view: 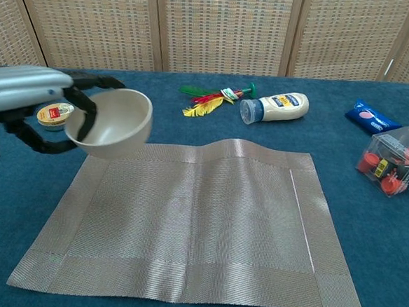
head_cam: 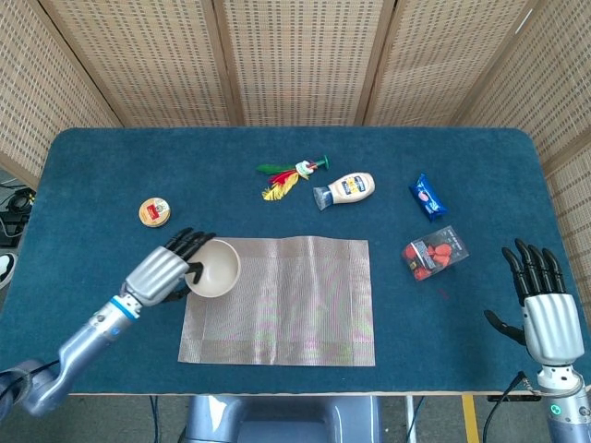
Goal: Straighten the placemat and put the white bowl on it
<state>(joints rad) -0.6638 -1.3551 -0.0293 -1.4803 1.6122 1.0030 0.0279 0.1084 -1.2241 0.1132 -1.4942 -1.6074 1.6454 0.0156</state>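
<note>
My left hand [head_cam: 164,271] [view: 27,99] grips the white bowl [head_cam: 214,269] [view: 112,122] by its rim and holds it in the air over the left edge of the placemat [head_cam: 286,300] [view: 199,223]. The grey woven placemat lies flat and square to the table's front edge, with a small ripple along its far edge. At the table's front right corner my right hand [head_cam: 542,303] stays open, fingers spread, nothing in it; the chest view does not show it.
A small round tin [head_cam: 154,212] [view: 55,114] lies left of the mat. Behind the mat are a feather toy [head_cam: 288,174], a mayonnaise bottle [head_cam: 346,190] and a blue packet [head_cam: 427,196]. A clear box of red pieces [head_cam: 434,252] sits right of the mat.
</note>
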